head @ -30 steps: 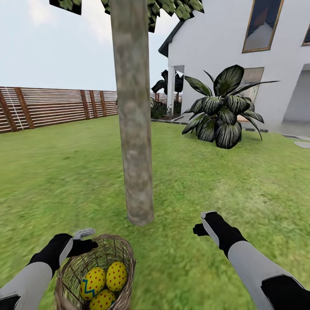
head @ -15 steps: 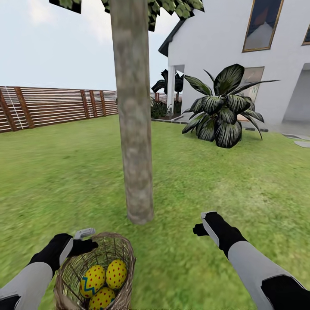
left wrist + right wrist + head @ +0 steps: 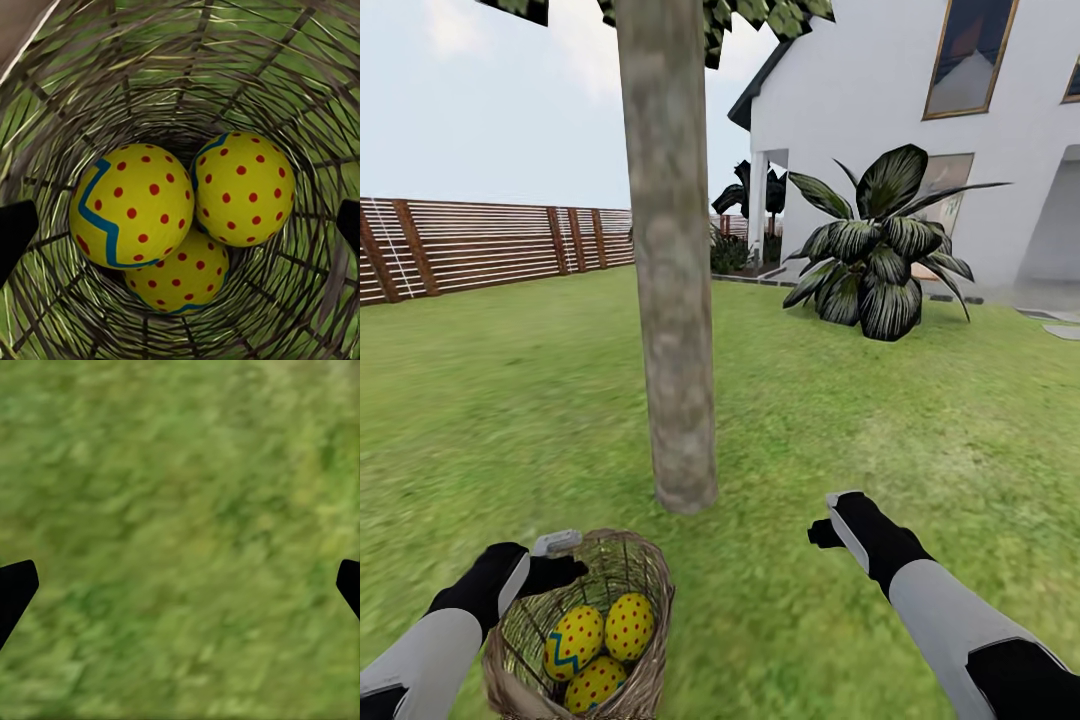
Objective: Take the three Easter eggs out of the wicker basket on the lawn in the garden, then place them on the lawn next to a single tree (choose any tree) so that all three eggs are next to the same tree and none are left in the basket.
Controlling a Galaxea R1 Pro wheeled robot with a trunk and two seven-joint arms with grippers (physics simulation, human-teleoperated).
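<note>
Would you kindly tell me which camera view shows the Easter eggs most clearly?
The left wrist view: all three Easter eggs sit large and unobstructed. The head view shows them small inside the wicker basket; the right wrist view shows lawn.

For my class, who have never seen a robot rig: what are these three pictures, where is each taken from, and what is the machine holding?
These are simulator renders from a wheeled robot with two arms. The big picture comes from its head camera, looking down over both arms across the lawn toward a tree. The other two come from cameras near each end effector. The left end effector hovers open over the rim of a wicker basket, and its camera looks straight down onto three Easter eggs, yellow with red dots, piled inside. The right end effector is open over bare grass. Neither holds anything yet; all three eggs are in the basket.
</note>
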